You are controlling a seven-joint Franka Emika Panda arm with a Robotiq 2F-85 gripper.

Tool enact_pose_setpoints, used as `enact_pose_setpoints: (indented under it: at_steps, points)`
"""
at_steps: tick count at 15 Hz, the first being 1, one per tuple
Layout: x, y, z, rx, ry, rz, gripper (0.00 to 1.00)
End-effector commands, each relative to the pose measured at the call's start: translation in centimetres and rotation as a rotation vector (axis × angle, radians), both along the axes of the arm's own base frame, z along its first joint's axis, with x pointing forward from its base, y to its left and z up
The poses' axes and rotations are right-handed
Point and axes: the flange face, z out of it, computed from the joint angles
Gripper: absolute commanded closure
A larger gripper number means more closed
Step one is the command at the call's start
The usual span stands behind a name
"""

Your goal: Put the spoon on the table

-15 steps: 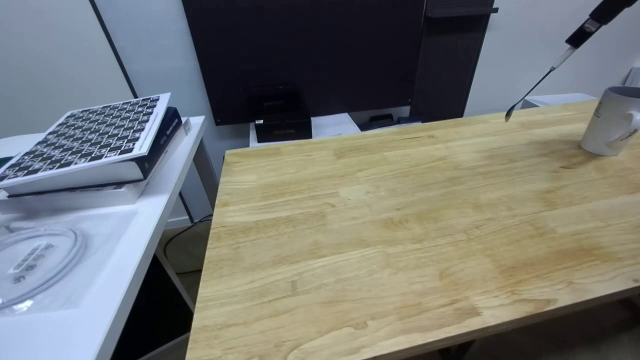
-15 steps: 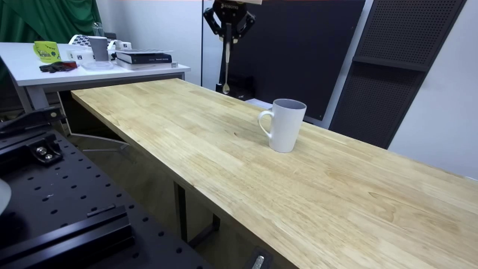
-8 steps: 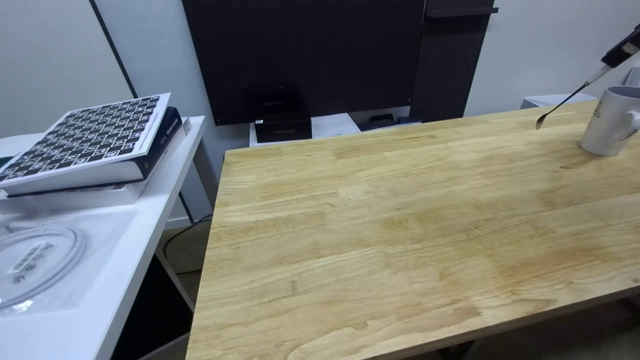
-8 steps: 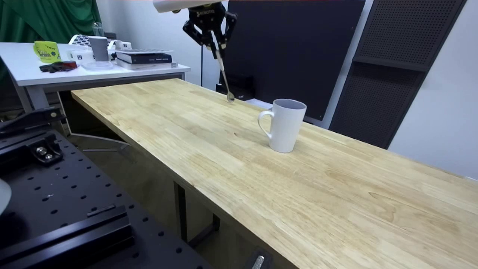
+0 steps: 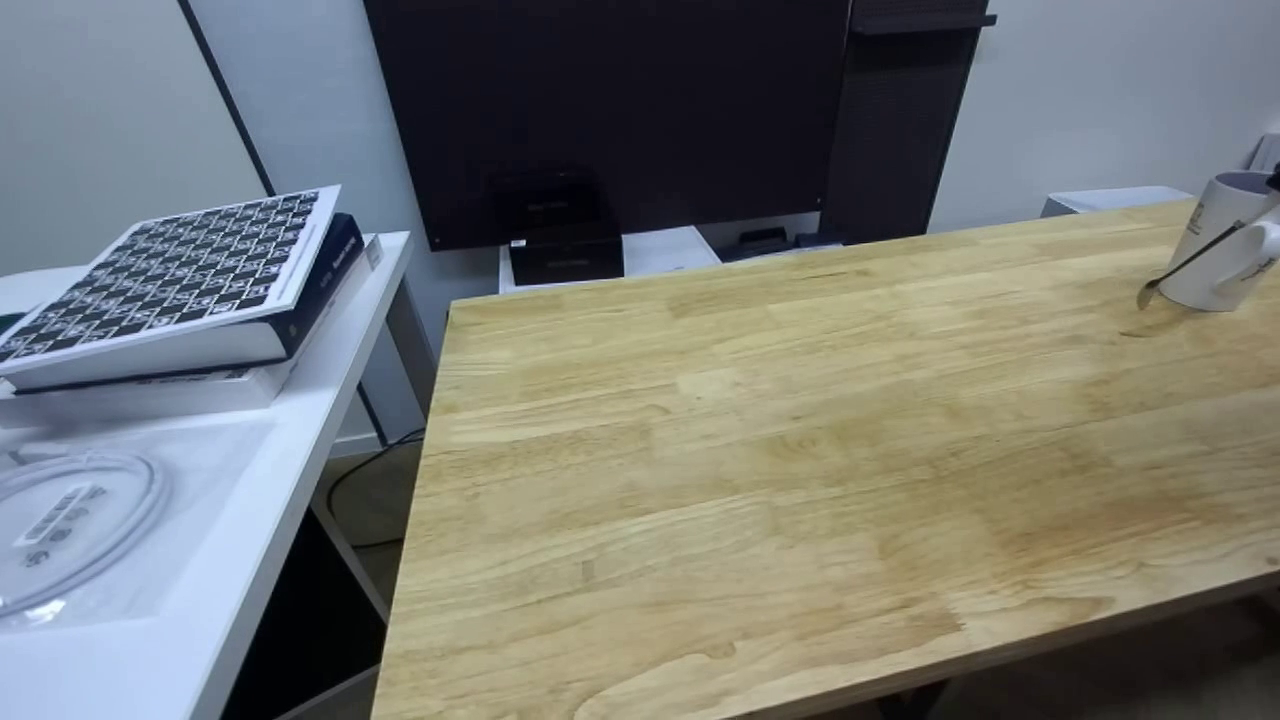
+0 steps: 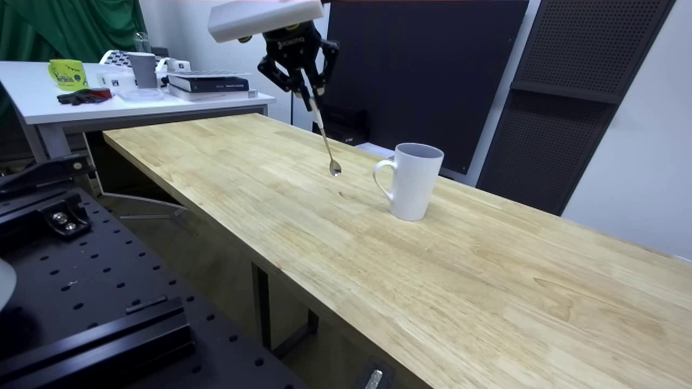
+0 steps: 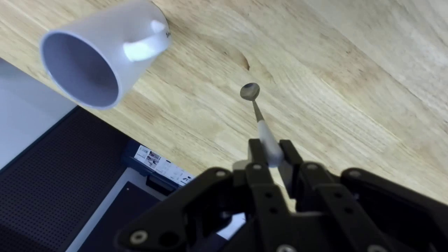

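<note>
The spoon has a metal bowl and neck and a white handle. It shows in the wrist view (image 7: 258, 112) and in both exterior views (image 6: 326, 142) (image 5: 1196, 257). My gripper (image 7: 272, 146) is shut on the white handle; it also shows in an exterior view (image 6: 312, 101). The spoon points down at a tilt. Its bowl is low over the light-brown wooden table (image 6: 476, 281), beside a dark knot in the wood. I cannot tell the exact gap. In the other views most of the gripper is cut off at the right edge (image 5: 1274, 182).
A white mug (image 6: 415, 183) stands upright on the table close to the spoon; its handle faces the spoon's side. It also shows in the wrist view (image 7: 140, 21). A white counter (image 5: 330, 400) with books (image 5: 190, 280) stands beside the table. A dark board (image 6: 432, 70) stands behind.
My gripper has moved down with the spoon in it, and the spoon has gone from upright to tilted in an exterior view. The spoon's bowl is now lower, nearer the tabletop and mug.
</note>
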Motion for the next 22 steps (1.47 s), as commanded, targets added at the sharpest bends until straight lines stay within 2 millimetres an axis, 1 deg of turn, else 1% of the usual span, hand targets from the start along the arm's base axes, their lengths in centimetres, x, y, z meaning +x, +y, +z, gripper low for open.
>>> enact_pose_setpoints:
  at_steps: [1, 2, 4, 5, 6, 7, 8, 11, 12, 13, 15, 16, 18, 21, 22]
  points:
    - [-0.7, -2.0, -1.1, -0.012, 0.03, -0.038, 0.96]
    - [-0.7, -2.5, -1.4, -0.017, 0.039, -0.046, 0.96]
    - [-0.9, -2.9, -2.3, -0.028, 0.054, -0.06, 0.96]
    - [-1.0, -3.3, -2.6, -0.033, 0.065, -0.063, 0.88]
    - [-1.1, -3.4, -3.0, -0.034, 0.076, -0.07, 0.59]
    - [-1.1, -3.5, -3.5, -0.037, 0.087, -0.073, 0.57]
    - [-1.1, -3.6, -3.9, -0.04, 0.097, -0.077, 0.52]
    - [-1.2, -3.8, -5.6, -0.045, 0.134, -0.09, 0.32]
    - [-1.5, -3.8, -6.6, -0.048, 0.159, -0.091, 0.24]
    - [-1.7, -4.0, -7.5, -0.055, 0.181, -0.097, 0.18]
    - [-2.0, -4.9, -9.5, -0.067, 0.228, -0.132, 0.04]
    - [-2.7, -5.8, -11.1, -0.07, 0.28, -0.162, 0.01]
    - [-3.8, -7.5, -13.6, -0.077, 0.352, -0.246, 0.0]
    - [-5.7, -9.7, -16.3, -0.048, 0.451, -0.365, 0.0]
    - [-6.0, -10.2, -16.9, -0.038, 0.484, -0.386, 0.0]
